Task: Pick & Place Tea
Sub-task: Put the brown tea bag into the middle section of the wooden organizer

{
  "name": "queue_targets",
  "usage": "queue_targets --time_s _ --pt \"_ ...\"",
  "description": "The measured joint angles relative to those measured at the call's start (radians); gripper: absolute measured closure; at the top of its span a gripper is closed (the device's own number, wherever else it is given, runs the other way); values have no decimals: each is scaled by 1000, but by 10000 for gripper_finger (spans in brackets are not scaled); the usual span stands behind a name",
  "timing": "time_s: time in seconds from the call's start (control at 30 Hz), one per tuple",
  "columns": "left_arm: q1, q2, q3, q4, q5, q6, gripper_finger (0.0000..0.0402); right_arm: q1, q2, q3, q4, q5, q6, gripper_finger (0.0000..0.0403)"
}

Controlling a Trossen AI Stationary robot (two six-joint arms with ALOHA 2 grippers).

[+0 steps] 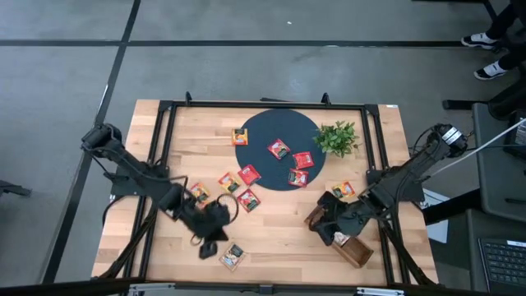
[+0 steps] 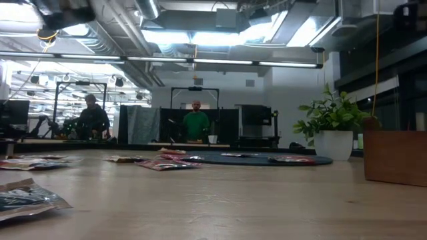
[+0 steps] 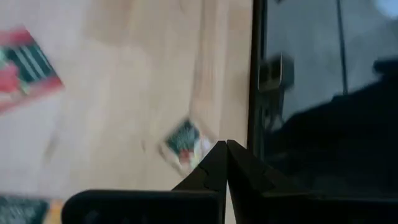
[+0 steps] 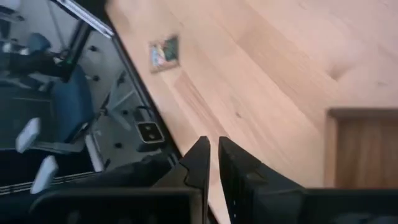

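Lying flat across the pale wooden tabletop [image 1: 279, 234] are the small square tea-bag packets [image 1: 249, 174], thin foil sachets in red, orange-yellow and green-and-white, each printed with a picture. Four of them, three red and one orange at the edge, rest on the dark round mat [image 1: 278, 131] toward the far side of the table. A loose group of red and orange ones lies on bare wood just beyond the left gripper [image 1: 209, 245], near its arm. One green-and-white packet [image 1: 233, 256] sits alone just beside that gripper's tip, close to the near table edge; the left wrist view shows it [image 3: 184, 142] right ahead of the fingers, not touched. The left pincer is fully closed, its two dark fingers pressed together with nothing between them. Another packet [image 1: 343, 190] lies near the right arm, between the small green potted plant [image 1: 337, 137] and the right gripper [image 1: 327, 228]. The right pincer hangs over the far end of the long brown wooden tray [image 1: 345, 240], its fingers drawn almost together with only a thin gap, holding nothing. In the low view, two people stand far off in the room behind the table.
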Motion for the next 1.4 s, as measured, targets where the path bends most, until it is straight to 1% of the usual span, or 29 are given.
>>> queue_targets --time_s 0.13,0.3,0.37,0.5,0.63,0.8,1.13,1.2,1.4 --pt "-65 71 0 0 7 -1 399 -40 32 0 69 -81 -32 358" --pt "-104 183 0 11 6 -1 400 -74 106 0 153 -155 -35 317" --pt "-111 220 0 23 3 -1 399 -86 136 0 181 -162 -53 302" --pt "-118 283 0 112 -12 13 400 -116 193 0 245 -167 -82 284" --pt "-118 345 0 173 -13 24 399 -156 241 0 297 -211 -91 281" --pt "-118 413 1 164 5 25 400 -191 278 0 370 -285 -111 281" --pt "-106 468 6 192 8 17 399 -219 298 0 459 -293 -104 281" --pt "-96 470 6 193 -8 3 400 -229 301 0 474 -313 -104 281" --pt "-21 473 5 191 -75 -1 400 -258 308 0 473 -316 -101 281"
